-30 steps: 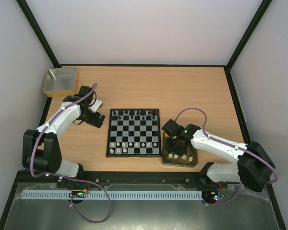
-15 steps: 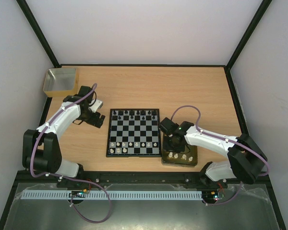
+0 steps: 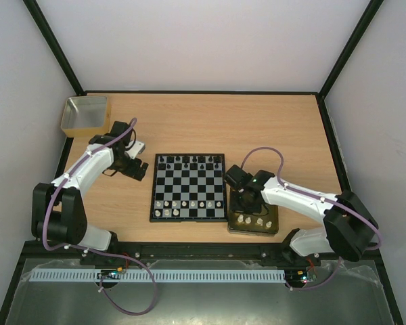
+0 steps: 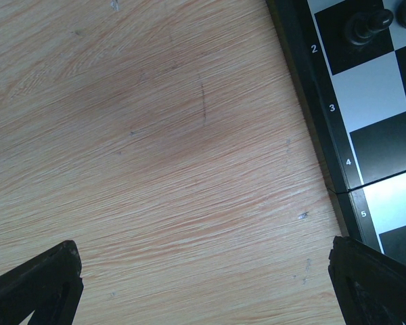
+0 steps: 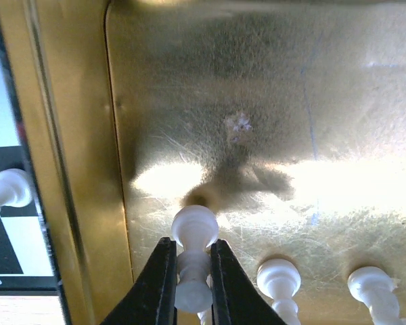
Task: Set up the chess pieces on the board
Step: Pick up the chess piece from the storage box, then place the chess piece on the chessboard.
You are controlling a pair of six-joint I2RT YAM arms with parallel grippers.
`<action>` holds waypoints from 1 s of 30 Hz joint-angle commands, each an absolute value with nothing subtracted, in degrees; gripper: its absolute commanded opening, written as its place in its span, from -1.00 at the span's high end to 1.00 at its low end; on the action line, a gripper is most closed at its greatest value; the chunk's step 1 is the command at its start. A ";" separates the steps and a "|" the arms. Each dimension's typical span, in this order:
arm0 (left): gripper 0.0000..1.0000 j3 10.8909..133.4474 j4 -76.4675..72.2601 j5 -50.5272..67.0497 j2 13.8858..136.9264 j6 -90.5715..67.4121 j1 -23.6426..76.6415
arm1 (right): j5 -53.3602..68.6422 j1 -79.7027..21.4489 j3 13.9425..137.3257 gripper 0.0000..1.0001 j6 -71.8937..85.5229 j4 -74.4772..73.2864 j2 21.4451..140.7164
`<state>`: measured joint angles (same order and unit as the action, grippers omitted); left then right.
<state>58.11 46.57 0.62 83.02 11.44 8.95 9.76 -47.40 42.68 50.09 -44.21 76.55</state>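
- Board (image 3: pixel 188 187): centre of counter (image 3: pixel 257 128). Black pieces (image 3: pixel 189 161) along its upper edge, white pieces (image 3: pixel 189 203) in its lower rows.
- Tray (image 5: pixel 291 101): gold, touching the board's lower right side, with spare pieces (image 5: pixel 279 277) along its lower part.
- Right end effector (image 5: pixel 191 271): over tray, clamped on one white piece (image 5: pixel 194 230).
- Left end effector (image 4: pixel 203 288): spread wide, above bare counter left of board.

The light wooden surface (image 3: pixel 257 122) carries a chequered board (image 3: pixel 189 183) near its centre, a shiny gold tray (image 3: pixel 272 229) just beside the board at four o'clock, and a yellowish square box (image 3: pixel 81 128) in the ten o'clock corner.
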 commanded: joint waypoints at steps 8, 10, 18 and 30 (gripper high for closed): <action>-0.98 57.92 47.28 1.14 82.55 11.95 8.44 | 1.29 -47.90 52.70 0.96 46.08 -55.96 76.37; -0.98 57.92 47.29 1.14 82.53 11.96 8.44 | 1.67 -47.97 54.77 0.96 45.97 -56.58 76.51; -0.98 57.92 47.28 1.14 82.53 11.91 8.34 | 1.64 -54.79 64.80 0.96 46.79 -58.45 82.36; -0.98 57.91 47.30 1.44 82.10 12.08 7.70 | 4.07 -69.49 84.92 0.96 43.89 -58.86 103.95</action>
